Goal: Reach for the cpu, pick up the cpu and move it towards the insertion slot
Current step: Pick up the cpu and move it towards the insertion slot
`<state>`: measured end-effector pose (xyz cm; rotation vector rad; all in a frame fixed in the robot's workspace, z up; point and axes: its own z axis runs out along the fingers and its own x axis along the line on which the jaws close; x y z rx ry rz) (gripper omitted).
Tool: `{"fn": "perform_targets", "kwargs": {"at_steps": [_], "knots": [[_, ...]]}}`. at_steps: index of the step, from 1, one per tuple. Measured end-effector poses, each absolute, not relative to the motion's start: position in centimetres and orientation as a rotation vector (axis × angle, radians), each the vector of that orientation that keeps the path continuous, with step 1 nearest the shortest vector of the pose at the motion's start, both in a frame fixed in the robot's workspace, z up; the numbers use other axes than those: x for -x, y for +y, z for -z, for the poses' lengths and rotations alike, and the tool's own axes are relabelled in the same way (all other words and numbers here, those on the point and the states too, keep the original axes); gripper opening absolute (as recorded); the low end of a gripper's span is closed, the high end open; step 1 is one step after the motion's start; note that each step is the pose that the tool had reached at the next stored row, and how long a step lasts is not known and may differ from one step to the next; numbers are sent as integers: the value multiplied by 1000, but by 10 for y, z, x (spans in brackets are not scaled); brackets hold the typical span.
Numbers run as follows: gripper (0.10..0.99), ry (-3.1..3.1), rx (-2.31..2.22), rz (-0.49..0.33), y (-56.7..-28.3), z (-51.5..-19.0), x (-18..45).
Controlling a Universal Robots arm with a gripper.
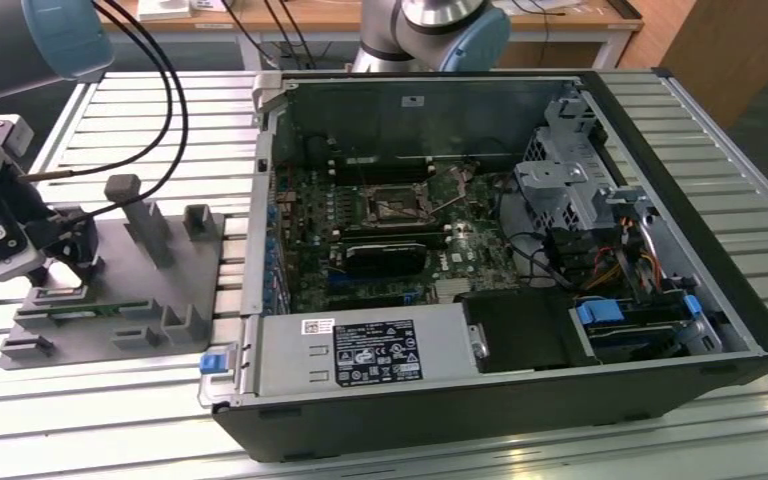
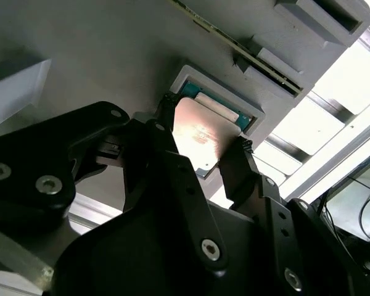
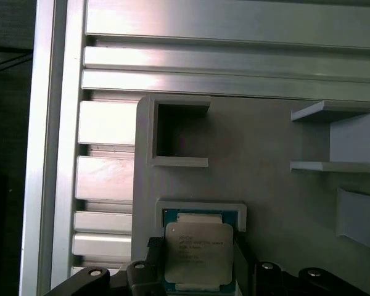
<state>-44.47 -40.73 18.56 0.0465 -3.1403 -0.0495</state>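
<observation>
The cpu [image 3: 199, 251], a flat square chip with a silvery top, sits between my gripper's [image 3: 199, 262] two black fingers [image 2: 242, 154], which press on its opposite edges. It appears raised slightly out of its square nest [image 3: 200, 209] in the grey fixture plate [image 1: 104, 300]. In the second wrist view the cpu [image 2: 200, 132] reflects light and my gripper [image 2: 203, 134] is shut on it. In the exterior view my gripper [image 1: 51, 275] hangs low over the plate at that view's left. The insertion slot [image 1: 391, 207] is a dark square socket with a metal frame on the motherboard inside the open computer case [image 1: 704, 250].
A long green memory stick [image 1: 77, 308] lies in a holder on the fixture plate, beside grey upright posts [image 1: 137, 215]. Black cables [image 1: 157, 110] hang over the slatted aluminium table [image 1: 157, 100]. Inside the case are a power supply [image 1: 357, 350] and a drive cage [image 1: 564, 190].
</observation>
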Motion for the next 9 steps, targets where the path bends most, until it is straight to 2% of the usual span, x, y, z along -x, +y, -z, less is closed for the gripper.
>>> {"fn": "perform_targets", "kwargs": {"at_steps": [9], "knots": [[573,-3141,-46,50,-407,-185,445]]}}
